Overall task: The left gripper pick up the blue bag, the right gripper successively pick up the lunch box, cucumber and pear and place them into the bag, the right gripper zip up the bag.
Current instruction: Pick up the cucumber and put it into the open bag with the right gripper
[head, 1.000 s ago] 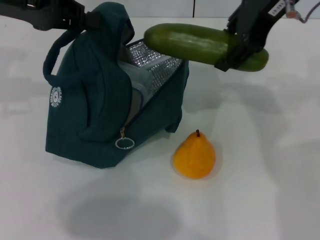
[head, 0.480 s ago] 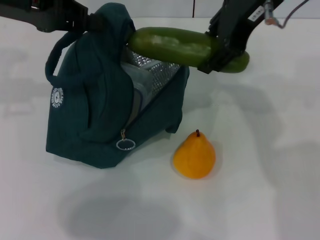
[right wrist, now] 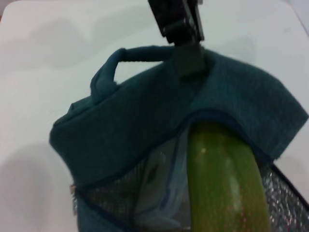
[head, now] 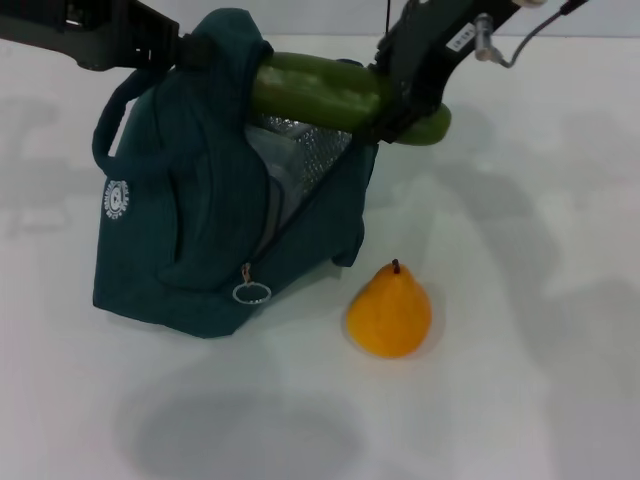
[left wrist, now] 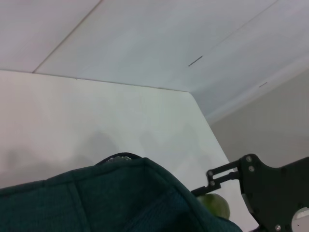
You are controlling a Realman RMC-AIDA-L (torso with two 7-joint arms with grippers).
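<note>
The right gripper (head: 398, 108) pinches the cucumber (head: 320, 90) near one end, its far tip under the flap of the blue bag (head: 200, 220), over the lunch box (right wrist: 161, 193). The left gripper (right wrist: 186, 46) clamps the bag's top. The pear (head: 389, 312) sits beside the bag.

Head view: high, looking down-forward over table (head: 520, 400). Left wrist view: close behind bag (left wrist: 96, 203) top, facing far wall. Right wrist view: close above bag mouth. All share bag, cucumber (right wrist: 224, 183).
</note>
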